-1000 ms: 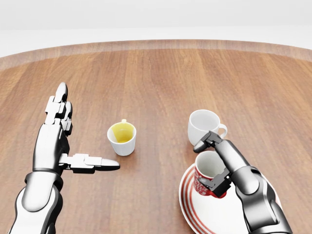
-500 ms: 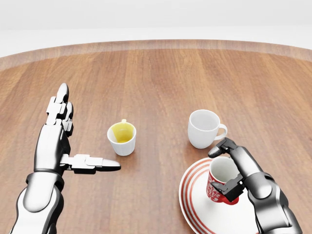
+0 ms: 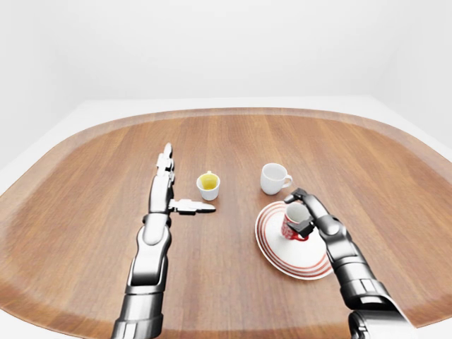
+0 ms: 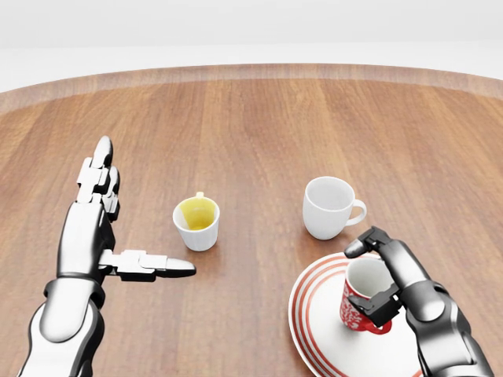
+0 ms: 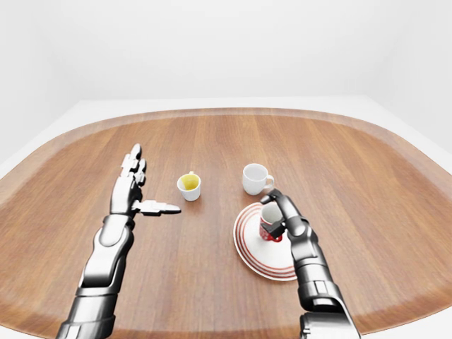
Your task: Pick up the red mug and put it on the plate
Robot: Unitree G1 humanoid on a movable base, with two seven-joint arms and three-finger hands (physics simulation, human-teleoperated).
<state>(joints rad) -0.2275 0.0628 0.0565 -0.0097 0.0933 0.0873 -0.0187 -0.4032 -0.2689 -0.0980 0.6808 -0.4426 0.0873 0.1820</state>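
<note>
Right hand (image 4: 385, 275) closed around red mug (image 4: 361, 298) over plate (image 4: 322, 330) at lower right of head view, left hand (image 4: 98, 228) spread flat at left, holding nothing, white mug (image 4: 328, 206) above plate

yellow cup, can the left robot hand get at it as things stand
Probably yes: the left robot hand lies open just left of the yellow cup, thumb pointing toward it, with only bare table between them.

mug (image 4: 363, 299): red, white pattern, white inside, upright, mouth up, looks empty | on plate, about at its centre in head view | plate (image 4: 318, 330): white, red rings at rim, flat on wooden table, lower right
</note>
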